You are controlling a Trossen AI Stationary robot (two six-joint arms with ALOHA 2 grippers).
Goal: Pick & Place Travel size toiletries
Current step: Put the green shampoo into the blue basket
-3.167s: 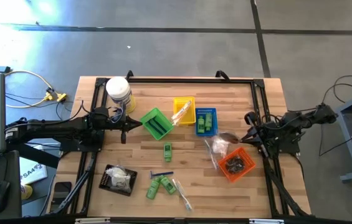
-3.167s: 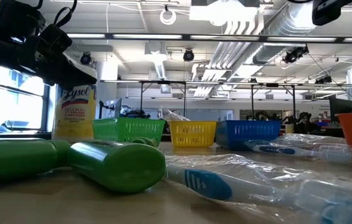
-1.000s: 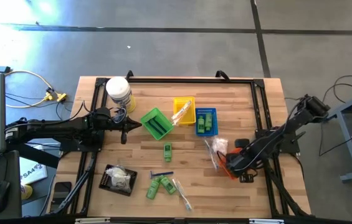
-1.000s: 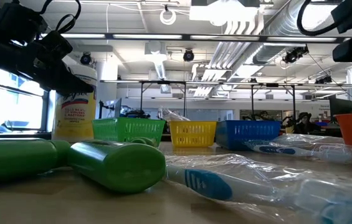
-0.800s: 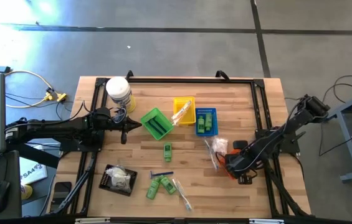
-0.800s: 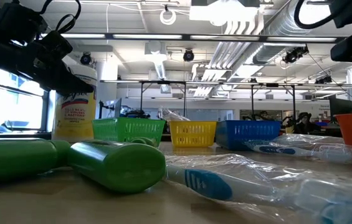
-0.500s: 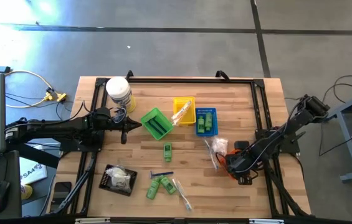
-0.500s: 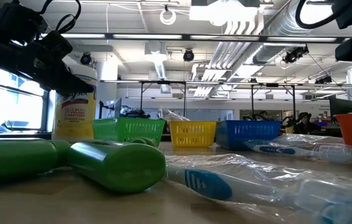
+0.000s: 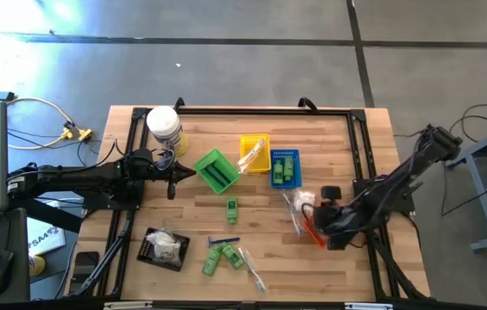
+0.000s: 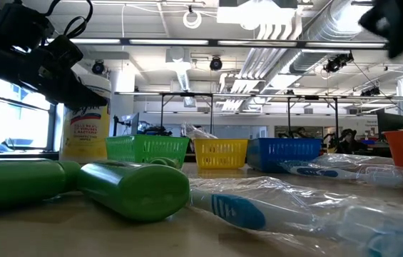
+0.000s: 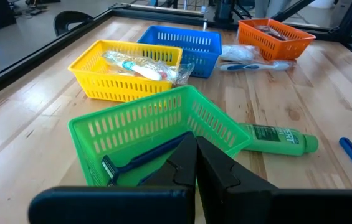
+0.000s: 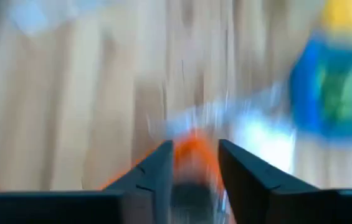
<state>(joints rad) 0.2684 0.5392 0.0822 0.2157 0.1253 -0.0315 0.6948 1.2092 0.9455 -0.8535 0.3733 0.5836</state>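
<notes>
Toiletries (image 9: 226,255) mostly loose near table's front edge, some binned by kind. Right gripper (image 12: 194,163) parted over orange basket (image 9: 312,231), nothing visibly gripped. Left gripper (image 11: 195,163) pinched empty beside green basket (image 11: 157,134).

Two dark jointed arms; black cables along links; left fingers (image 11: 210,171) matte black, wedge-shaped.

The room is bright from long ceiling lamps (image 10: 272,14). The shiny grey floor (image 9: 19,21) glares white. The right wrist view is smeared; close green plastic bottles (image 10: 133,187) look soft.
</notes>
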